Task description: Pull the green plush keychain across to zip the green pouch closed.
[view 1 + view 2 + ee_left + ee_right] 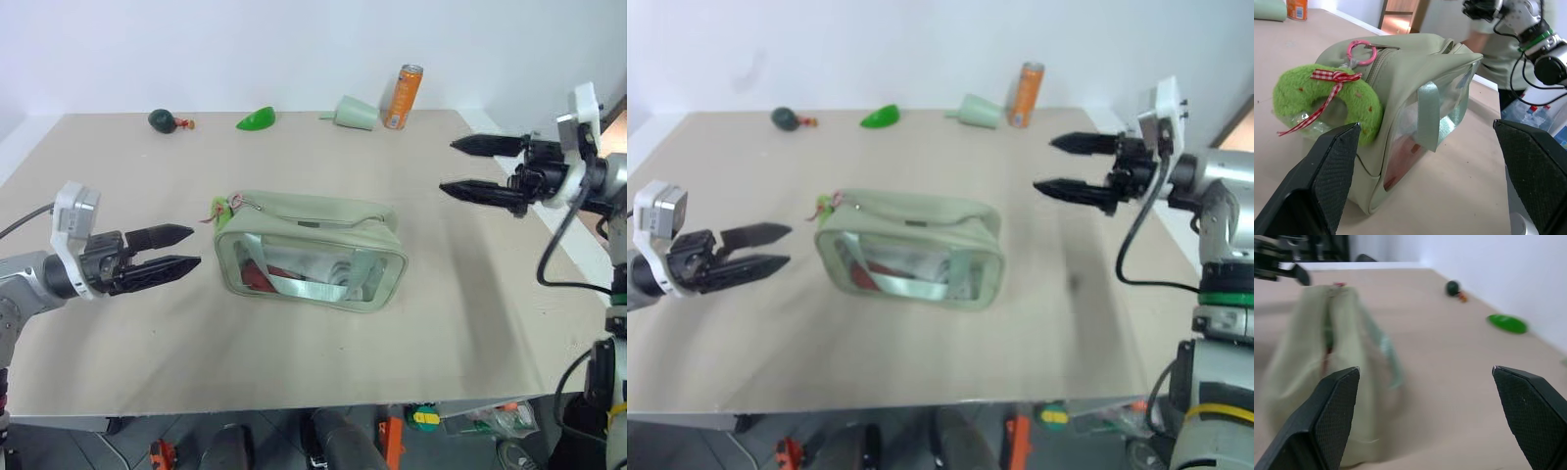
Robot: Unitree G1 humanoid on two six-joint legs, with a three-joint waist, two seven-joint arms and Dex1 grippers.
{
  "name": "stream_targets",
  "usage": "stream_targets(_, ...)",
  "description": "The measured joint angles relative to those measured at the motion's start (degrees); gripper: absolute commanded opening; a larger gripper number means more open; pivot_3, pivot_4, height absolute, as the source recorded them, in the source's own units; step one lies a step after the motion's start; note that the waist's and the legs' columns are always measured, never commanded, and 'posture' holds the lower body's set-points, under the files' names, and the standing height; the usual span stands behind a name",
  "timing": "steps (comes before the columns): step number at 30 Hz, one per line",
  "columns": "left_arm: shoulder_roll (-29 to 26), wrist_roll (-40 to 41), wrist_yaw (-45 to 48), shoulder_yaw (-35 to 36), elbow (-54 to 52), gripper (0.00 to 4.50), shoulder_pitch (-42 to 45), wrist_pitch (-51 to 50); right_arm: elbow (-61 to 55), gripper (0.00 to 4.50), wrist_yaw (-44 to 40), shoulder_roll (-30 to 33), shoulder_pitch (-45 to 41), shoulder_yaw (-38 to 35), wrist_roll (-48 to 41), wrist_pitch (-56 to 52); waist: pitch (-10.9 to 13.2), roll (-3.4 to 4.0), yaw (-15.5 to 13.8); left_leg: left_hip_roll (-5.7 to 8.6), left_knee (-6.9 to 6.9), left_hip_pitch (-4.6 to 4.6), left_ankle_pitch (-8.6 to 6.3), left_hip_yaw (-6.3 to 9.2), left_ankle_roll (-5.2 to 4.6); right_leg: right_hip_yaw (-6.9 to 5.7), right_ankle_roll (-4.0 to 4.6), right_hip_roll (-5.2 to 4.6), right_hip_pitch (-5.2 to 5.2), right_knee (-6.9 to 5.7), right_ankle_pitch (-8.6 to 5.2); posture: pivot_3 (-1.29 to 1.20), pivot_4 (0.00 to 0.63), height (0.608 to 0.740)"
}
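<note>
The green pouch (312, 251) stands in the middle of the table, its clear window facing me. The green plush keychain (222, 211) hangs at the pouch's left end, with a red checked ribbon and a pink ring (1361, 52) tying it to the zipper. My left gripper (186, 249) hovers open just left of the pouch, level with the keychain, empty. My right gripper (457, 166) is open and empty in the air to the right of the pouch, well apart from it.
Along the table's far edge lie a dark green round object (163, 120), a bright green leaf piece (256, 119), a pale green cone cup (355, 113) and an orange can (403, 97). The table's right edge (549, 294) is close under my right arm.
</note>
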State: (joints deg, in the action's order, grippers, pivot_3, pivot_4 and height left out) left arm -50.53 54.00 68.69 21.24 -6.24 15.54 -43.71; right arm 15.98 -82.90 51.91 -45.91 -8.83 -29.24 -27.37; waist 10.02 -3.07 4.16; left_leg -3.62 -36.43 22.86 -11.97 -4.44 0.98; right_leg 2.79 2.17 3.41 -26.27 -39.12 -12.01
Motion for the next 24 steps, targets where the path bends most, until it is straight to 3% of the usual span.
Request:
stream_targets(6,-2.71,2.13,2.34,2.64,-0.51,4.50,-0.42,-1.38,-19.00,4.49,4.18,-0.64,12.96,-0.79,-7.99,-10.12,0.01,0.01,0.12,-0.05,0.02,-0.04,0.00,0.07,0.01,-0.03,-0.02,0.06,0.00,-0.01,0.00,0.00,0.150,0.740)
stream_targets(11,-3.74,4.00,3.08,3.74,-2.89,4.50,0.63,-1.80,-26.36,4.49,9.61,-3.30,15.84,-0.92,-11.04,-12.34,0.00,-0.01,0.12,0.00,-0.02,-0.13,0.01,0.07,0.03,-0.01,-0.10,0.02,0.10,-0.01,0.05,0.00,0.150,0.740)
stream_targets(24,-1.99,5.12,0.44,2.85,-5.70,4.50,3.30,-1.72,-28.32,4.49,13.18,-4.55,17.09,-0.04,-12.80,-13.56,0.00,-0.01,0.09,0.04,-0.01,-0.09,0.01,0.05,0.03,0.02,-0.05,0.02,0.09,0.00,0.01,0.00,0.150,0.740)
